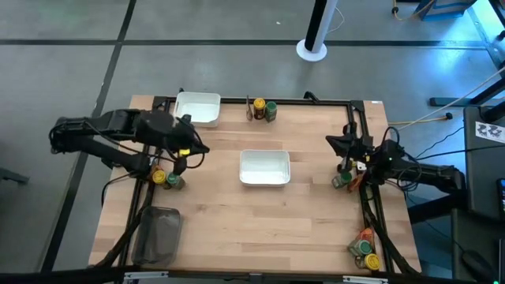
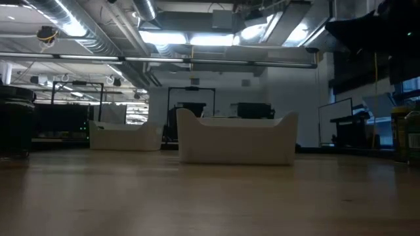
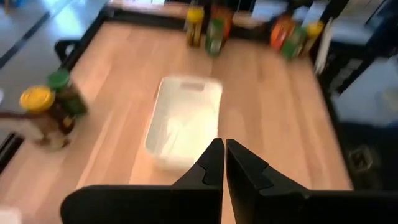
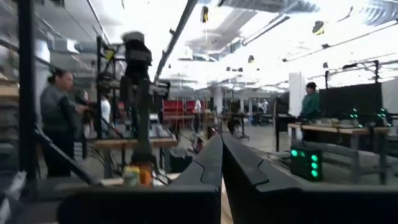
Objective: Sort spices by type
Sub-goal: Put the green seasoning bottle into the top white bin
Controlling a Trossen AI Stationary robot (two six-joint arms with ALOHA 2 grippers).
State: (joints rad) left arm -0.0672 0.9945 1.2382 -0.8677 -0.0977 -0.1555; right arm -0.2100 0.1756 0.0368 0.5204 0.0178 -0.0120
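High view: the left arm reaches in from the table's left edge, bent at the elbow, with the left gripper (image 1: 192, 147) hanging over the bare wood just right of a small pair of spice jars (image 1: 165, 179), one yellow-lidded and one green-lidded, that stand at the left edge. In the left wrist view its two dark fingers (image 3: 211, 163) are pressed together with only a hairline between them, pinching nothing, and they point toward the middle white tray (image 3: 185, 121). Near the front left corner lies a clear grey tub (image 1: 158, 234). A second white tray (image 1: 198, 107) sits at the back left, and just right of it, at the back edge, stand two more jars (image 1: 263, 110), a brownish one touching or nearly touching a green-lidded one. The middle white tray sits at the table's centre, apart from all the spices. Further right, the right arm comes in from the right edge, held well above the table, its right gripper (image 1: 347, 146) at the table's right rail; a jar and an orange packet (image 1: 345, 180) seem to sit just below it, though the arm crowds them. In the right wrist view its fingers (image 4: 214, 163) lie closed against each other, empty, aimed level into the room, where people stand at benches. A last cluster of spices (image 1: 364, 251), orange packet, green and yellow lids, rests at the front right corner.
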